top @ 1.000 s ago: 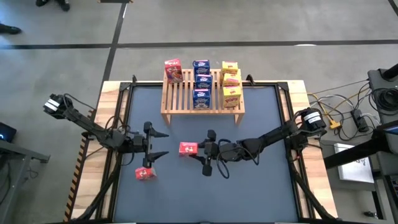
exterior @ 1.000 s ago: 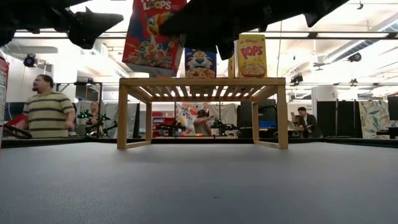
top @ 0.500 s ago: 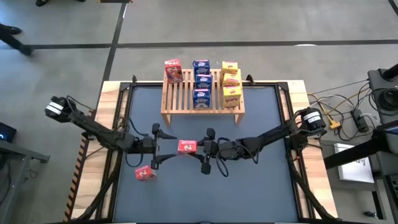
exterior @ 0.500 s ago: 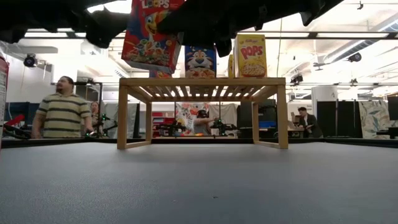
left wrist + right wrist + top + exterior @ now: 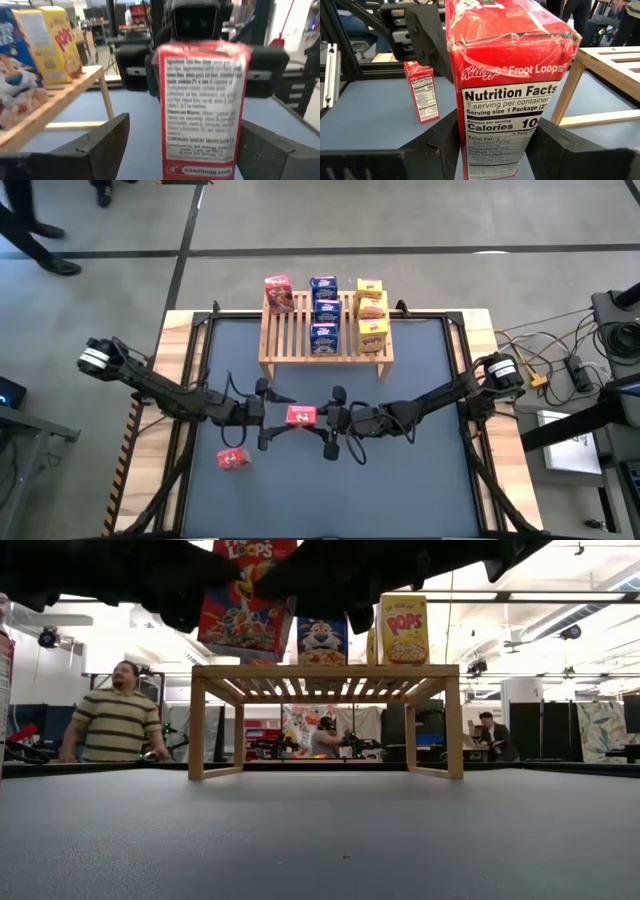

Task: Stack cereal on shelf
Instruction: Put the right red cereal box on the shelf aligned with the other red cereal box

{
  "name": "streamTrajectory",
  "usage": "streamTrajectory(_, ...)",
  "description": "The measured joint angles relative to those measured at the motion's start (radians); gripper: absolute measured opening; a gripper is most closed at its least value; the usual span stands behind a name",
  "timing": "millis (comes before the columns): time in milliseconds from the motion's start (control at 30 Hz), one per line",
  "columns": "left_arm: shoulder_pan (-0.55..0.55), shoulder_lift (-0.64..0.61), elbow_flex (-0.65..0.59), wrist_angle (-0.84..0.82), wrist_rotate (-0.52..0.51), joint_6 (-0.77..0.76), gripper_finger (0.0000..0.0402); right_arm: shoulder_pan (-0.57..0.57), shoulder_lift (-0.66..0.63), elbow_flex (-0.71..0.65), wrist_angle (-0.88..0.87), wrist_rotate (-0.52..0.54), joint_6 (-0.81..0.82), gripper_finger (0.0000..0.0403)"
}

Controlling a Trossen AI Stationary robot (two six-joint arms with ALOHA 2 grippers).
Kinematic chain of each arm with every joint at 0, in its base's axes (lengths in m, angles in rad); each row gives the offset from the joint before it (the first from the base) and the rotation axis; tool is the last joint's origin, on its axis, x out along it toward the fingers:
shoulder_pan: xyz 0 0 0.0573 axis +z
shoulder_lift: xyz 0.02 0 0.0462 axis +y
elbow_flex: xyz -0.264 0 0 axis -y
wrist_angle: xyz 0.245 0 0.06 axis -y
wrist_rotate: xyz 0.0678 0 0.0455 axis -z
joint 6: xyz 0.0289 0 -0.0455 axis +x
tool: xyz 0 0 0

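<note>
Glossy, seemingly film-wrapped cardboard cereal box (image 5: 507, 75); pale bare-wood shelf (image 5: 325, 340); matt table mat (image 5: 400, 480)

Our two arms are dark, almost black, and long and thin with round joints. The left arm (image 5: 150, 385) has a pale grey cap at its far end. The right arm (image 5: 440, 400) has a round black part with a white ring near its base. Thin black cables loop beside both arms. Our left fingers (image 5: 95, 150) are flat, dark grey and wedge-shaped, with a dull, slightly rough face. Our right fingers (image 5: 437, 145) look the same, thick, blocky and dark.
</note>
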Motion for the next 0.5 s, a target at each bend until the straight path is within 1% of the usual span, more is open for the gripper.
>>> streamTrajectory(133, 0.002, 0.013, 0.029, -0.072, 0.018, -0.011, 0.0266, 0.001, 0.0, 0.0, -0.01, -0.002, 0.0, 0.0174)
streamTrajectory(267, 0.002, 0.017, 0.051, -0.107, 0.02, -0.011, 0.0229, 0.001, 0.0, 0.0, -0.02, -0.004, 0.0, 0.018)
streamTrajectory(433, 0.002, 0.01, 0.057, -0.116, 0.022, -0.011, 0.0189, 0.004, 0.0, 0.0, -0.024, -0.016, -0.005, 0.0198)
streamTrajectory(500, 0.002, 0.003, 0.053, -0.123, 0.033, -0.001, 0.0177, 0.008, -0.003, 0.0, -0.024, -0.053, -0.008, 0.0209)
